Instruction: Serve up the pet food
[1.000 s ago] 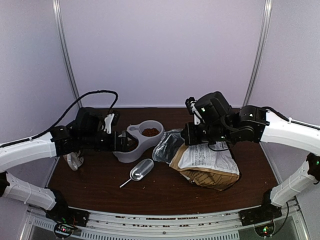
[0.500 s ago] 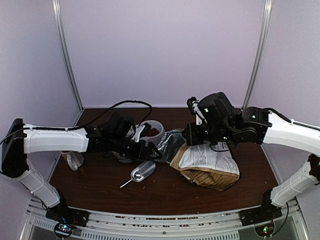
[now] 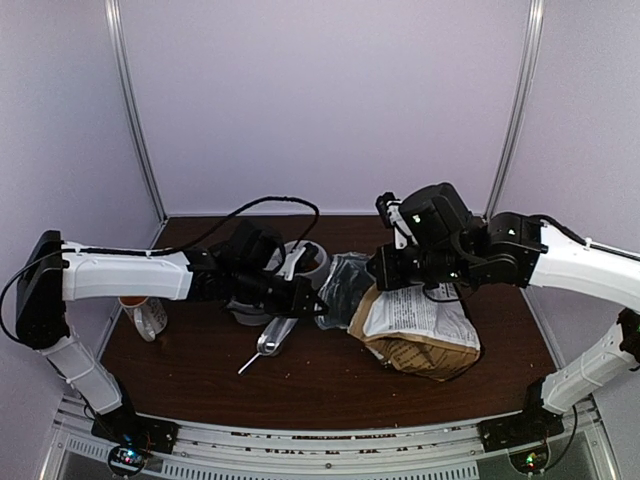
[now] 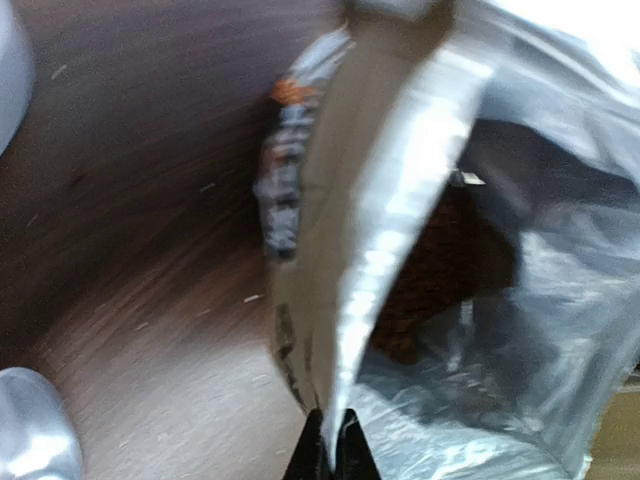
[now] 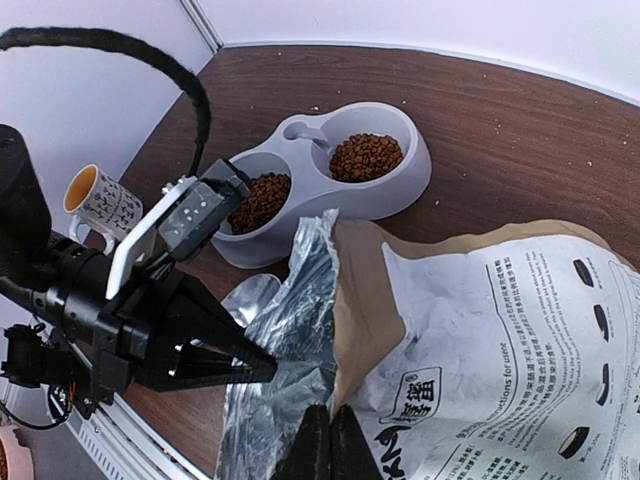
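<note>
The kraft pet food bag (image 3: 425,330) lies on its side at centre right, its foil-lined mouth (image 5: 290,340) facing left. My left gripper (image 4: 335,455) is shut on the foil edge of that mouth, and dark pet food (image 4: 450,260) shows inside the bag. My right gripper (image 5: 330,445) is shut on the bag's edge where the foil meets the brown paper. In the top view the left gripper (image 3: 315,300) and right gripper (image 3: 375,282) flank the mouth. The grey double bowl (image 5: 400,195) behind holds kibble (image 5: 365,157) in both cups.
A metal scoop (image 3: 275,335) lies on the table in front of the bowl, under the left arm. A patterned mug (image 3: 150,315) stands at the far left. The left arm's black cable (image 5: 150,60) loops over the bowl. White walls close the back and sides.
My left arm has swung right from beside the bowl to the bag's mouth, and its jaws have gone from open to shut on the foil edge. The right arm has barely moved.
</note>
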